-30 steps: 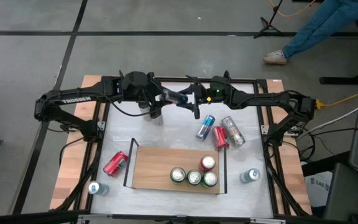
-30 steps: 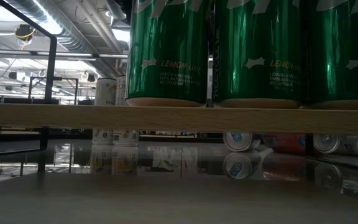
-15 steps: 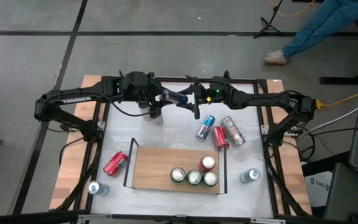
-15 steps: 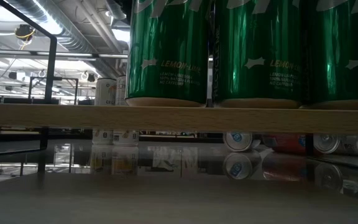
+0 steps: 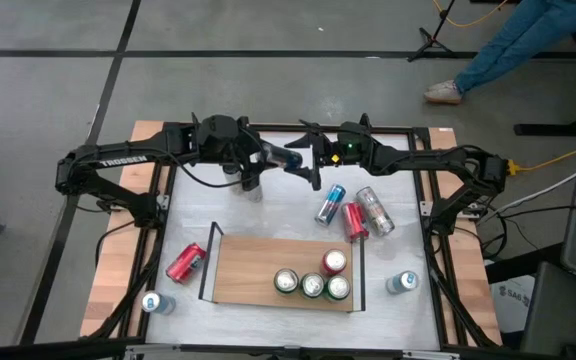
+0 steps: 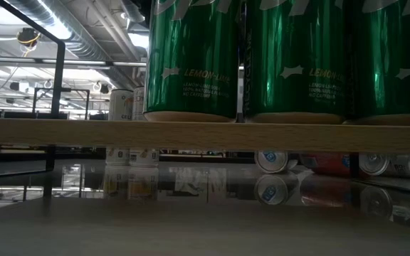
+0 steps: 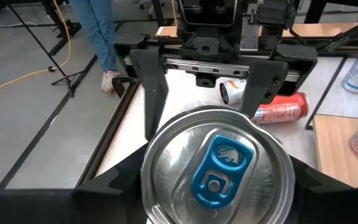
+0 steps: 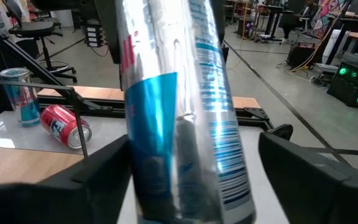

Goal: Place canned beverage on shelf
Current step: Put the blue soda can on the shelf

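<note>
**Above the far edge: a slim can between two grippers**

Over the table's far side I see the left gripper [image 5: 268, 154] clamped around a slim blue-and-silver can [image 5: 286, 157], held tilted. My right gripper [image 5: 313, 163] faces it, fingers [image 8: 303, 168] spread either side of the can, clear of it. Nearer me, the shelf [image 5: 248, 272] carries three green cans [image 5: 312, 286] and one red can [image 5: 334, 262], all upright.
</note>
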### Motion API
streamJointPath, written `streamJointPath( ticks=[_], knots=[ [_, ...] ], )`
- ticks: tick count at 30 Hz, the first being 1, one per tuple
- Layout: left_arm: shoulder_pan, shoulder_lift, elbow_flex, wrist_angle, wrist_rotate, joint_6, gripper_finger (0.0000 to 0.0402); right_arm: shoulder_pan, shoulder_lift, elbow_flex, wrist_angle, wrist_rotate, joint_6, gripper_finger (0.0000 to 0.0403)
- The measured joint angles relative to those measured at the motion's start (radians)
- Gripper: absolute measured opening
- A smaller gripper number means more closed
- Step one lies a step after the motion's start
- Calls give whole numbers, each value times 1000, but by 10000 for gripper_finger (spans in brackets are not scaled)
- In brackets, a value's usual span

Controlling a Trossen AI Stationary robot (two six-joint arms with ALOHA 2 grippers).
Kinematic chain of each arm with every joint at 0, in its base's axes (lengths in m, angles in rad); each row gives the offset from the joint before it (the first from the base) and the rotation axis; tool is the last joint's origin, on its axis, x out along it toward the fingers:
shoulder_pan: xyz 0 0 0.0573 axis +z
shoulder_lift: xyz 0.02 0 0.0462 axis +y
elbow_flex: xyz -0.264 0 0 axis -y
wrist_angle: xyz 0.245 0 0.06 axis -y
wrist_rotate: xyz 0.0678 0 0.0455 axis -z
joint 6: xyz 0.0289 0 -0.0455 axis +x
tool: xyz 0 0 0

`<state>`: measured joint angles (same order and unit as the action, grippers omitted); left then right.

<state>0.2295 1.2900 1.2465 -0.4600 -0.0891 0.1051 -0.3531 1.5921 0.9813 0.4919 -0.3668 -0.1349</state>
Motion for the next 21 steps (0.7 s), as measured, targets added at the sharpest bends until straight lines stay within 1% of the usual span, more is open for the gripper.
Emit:
streamJointPath(
  ticks=[3,7,16,19,21],
  knots=[
    [0,0,0,0,3,0,213,-1,0,0,-2,0,0,362],
    [0,0,0,-6,5,-1,213,-2,0,0,-35,-1,-1,379],
    [0,0,0,-17,7,-2,213,-2,-8,0,-216,4,-4,381],
    [0,0,0,-28,6,-18,213,-2,-28,0,-272,28,-14,381],
    [0,0,0,-34,5,-24,213,-2,-49,0,-325,56,-53,381]
  ],
)
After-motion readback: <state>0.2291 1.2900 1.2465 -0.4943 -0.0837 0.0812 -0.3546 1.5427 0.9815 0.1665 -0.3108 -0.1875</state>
